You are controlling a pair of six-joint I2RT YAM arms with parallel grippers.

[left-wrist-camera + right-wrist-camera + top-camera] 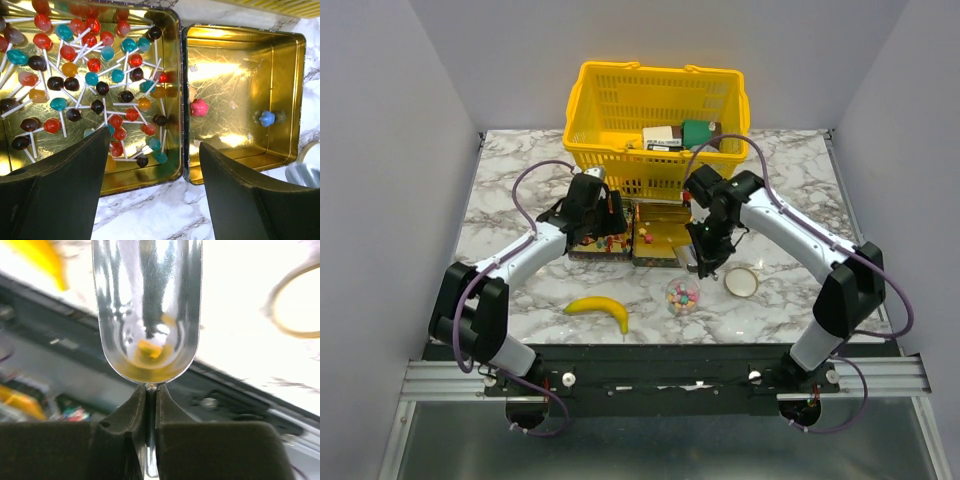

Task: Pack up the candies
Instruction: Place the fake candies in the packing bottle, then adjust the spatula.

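1. Mostly the candies (pixel 682 296) sit in a clear cup (pixel 667 296) close to the near edge of the tabletop (pixel 520 200), about midway along it. They are tiny sweets in red, pink, blue, orange and white.
2. A few have reached the gold tin (pixel 287 90) in the middle of the tabletop. A flower-shaped pink candy (pixel 199 107) lies against its left wall and a rounded blue candy (pixel 267 118) lies towards its right wall, the two well apart.
3. The right gripper (pixel 151 395) is clenched on the handle of a metal spoon (pixel 147 300). One small orange candy (pixel 150 349) rests in the spoon's bowl.
4. The left gripper (pixel 154 145) is released, jaws wide, grasping nothing. It hangs over the seam between the gold tin and the lollipop tin (pixel 170 165) touching it on the left.
5. Lollipops (pixel 95 65) in red, teal, brown and orange fill that left tin.
6. A banana (pixel 600 310) lies left of the cup and a round lid (pixel 741 282) just to its right.
7. A yellow basket (pixel 620 100) stands at the far edge.
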